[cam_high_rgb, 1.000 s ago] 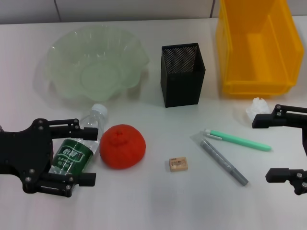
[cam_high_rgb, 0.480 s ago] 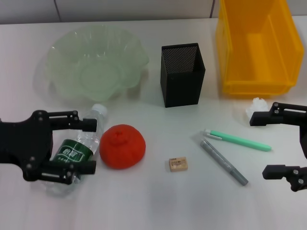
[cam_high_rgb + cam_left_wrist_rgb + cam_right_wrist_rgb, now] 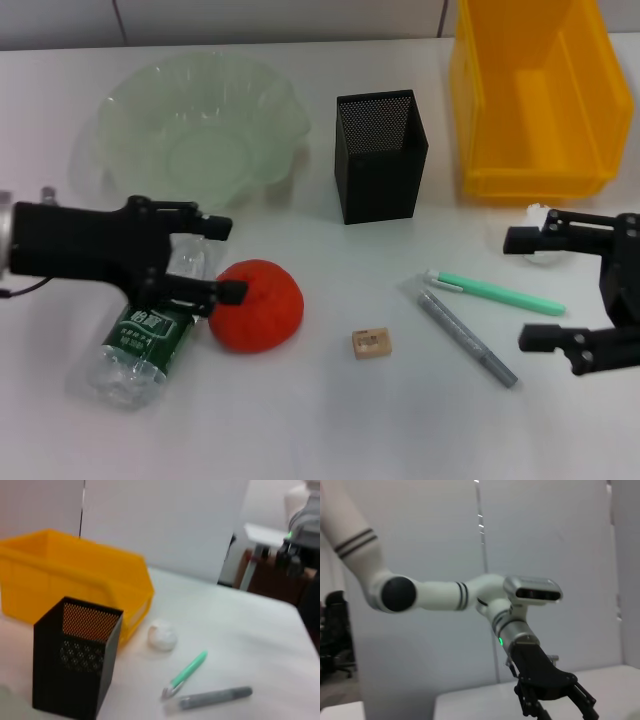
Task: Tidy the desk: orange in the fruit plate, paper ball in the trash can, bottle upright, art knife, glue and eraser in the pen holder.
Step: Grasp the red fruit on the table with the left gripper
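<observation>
The bottle [image 3: 142, 342] lies on its side at the front left, its cap end hidden behind my left gripper [image 3: 225, 260]. That gripper is open, its fingers straddling the bottle's clear upper part. The orange [image 3: 258, 305] sits right beside the lower finger. The fruit plate [image 3: 120, 105] stands behind them. My right gripper [image 3: 522, 290] is open near the green art knife [image 3: 500, 293] and the grey glue [image 3: 466, 338]. Its upper finger half covers the paper ball [image 3: 534, 212]. The eraser [image 3: 371, 343] lies at front centre. The pen holder [image 3: 380, 155] and trash can [image 3: 535, 95] stand at the back.
The left wrist view shows the pen holder [image 3: 75, 670], the trash can [image 3: 75, 565], the paper ball [image 3: 162, 635], the art knife [image 3: 187, 672] and the glue [image 3: 210, 699]. In the right wrist view the left arm hangs over the table's far side.
My left gripper has slid right along the bottle to its upper part, and its fingers still stand wide apart. My right gripper has moved left toward the knife and now covers part of the paper ball.
</observation>
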You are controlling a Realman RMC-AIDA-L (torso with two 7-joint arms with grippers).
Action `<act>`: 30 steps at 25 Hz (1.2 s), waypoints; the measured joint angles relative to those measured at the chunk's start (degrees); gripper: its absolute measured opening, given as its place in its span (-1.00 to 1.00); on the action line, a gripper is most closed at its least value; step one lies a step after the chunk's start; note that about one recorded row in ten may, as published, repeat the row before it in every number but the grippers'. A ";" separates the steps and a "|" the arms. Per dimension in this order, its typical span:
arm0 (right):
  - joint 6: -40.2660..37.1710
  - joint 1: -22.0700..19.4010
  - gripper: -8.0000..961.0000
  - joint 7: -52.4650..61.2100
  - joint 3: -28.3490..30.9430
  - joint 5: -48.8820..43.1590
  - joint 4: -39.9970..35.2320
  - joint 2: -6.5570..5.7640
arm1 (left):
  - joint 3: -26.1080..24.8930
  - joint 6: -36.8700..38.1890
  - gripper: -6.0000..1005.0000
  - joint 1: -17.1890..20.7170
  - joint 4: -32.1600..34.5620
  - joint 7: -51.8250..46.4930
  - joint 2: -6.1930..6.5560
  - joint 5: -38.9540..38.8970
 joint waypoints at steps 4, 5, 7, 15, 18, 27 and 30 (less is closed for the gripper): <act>2.87 0.02 0.69 -0.01 -0.01 -0.62 1.36 -0.12 | 0.43 -3.35 0.59 -4.00 1.53 -1.77 -1.98 6.69; 3.40 0.00 0.69 -0.02 -0.01 -0.68 1.62 -0.12 | 0.43 -3.35 0.58 -4.00 1.53 -1.77 -1.98 6.69; 4.06 -0.22 0.69 -0.02 0.00 -0.70 1.86 -0.03 | 0.86 -4.44 0.56 -5.52 1.22 -2.08 -2.28 8.45; 4.35 -1.03 0.68 -0.02 0.34 -0.76 2.91 0.03 | 14.50 -14.88 0.49 -6.70 0.41 -3.93 -2.42 12.47; 4.35 -1.23 0.68 -0.02 0.41 -0.76 2.94 0.01 | 14.82 -15.18 0.47 -6.56 0.41 -4.00 -2.45 12.17; 4.35 -1.34 0.67 -0.02 0.04 -0.76 2.94 0.00 | 14.62 -14.95 0.18 -6.05 0.41 -3.75 -2.49 10.50; 4.35 -1.45 0.67 -0.02 0.08 -0.76 2.94 0.00 | 14.60 -14.72 -0.12 -5.89 0.41 -3.69 -2.45 9.37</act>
